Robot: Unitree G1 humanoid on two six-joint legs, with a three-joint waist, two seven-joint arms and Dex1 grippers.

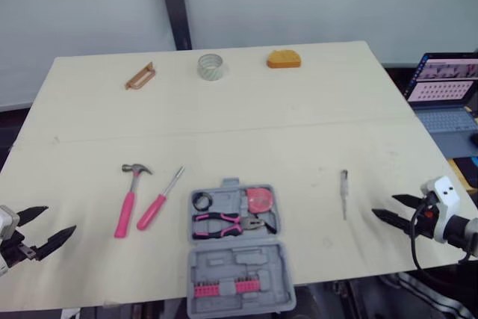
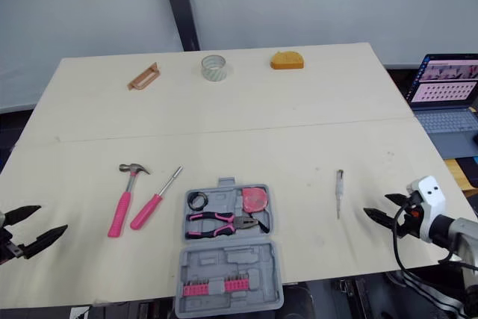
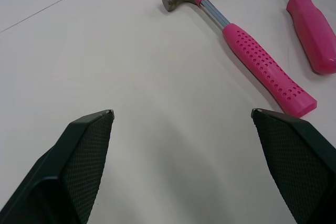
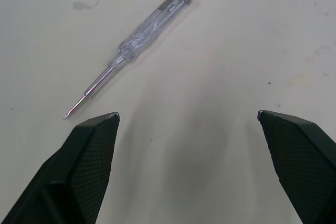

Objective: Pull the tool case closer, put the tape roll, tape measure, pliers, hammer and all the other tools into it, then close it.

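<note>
The tool case [image 1: 224, 265] is seen lying open at the near edge of the table [image 1: 299, 125], midway between the two arms. The pliers [image 1: 228, 223] and a round pink tape measure [image 1: 260, 199] are already seated in its tray. Just to the robot's left of the case, the hammer [image 1: 128, 201] is laid with its long axis running away from the robot, steel head at the far end and pink handle at the near end. A pink-handled screwdriver [image 1: 160, 199] is set between hammer and case, its shaft slanted away and toward the case.

The left gripper [image 1: 61, 218] is held out to the left of the hammer's handle end, fingers spread and nothing grasped. It is judged the nearer arm for both of these tools, and the handle would best be taken across its width, from the outer side inward.

On the case's other side a clear tester screwdriver [image 1: 344, 193] is laid lengthwise away from the robot. The right gripper [image 1: 383, 205] is held near it on the outer side, likewise spread and empty.

Well apart, along the far edge, the tape roll [image 1: 211, 66], an orange-yellow thing shaped like a bread slice and a tan handle-shaped piece [image 1: 140, 76] are left to be fetched
</note>
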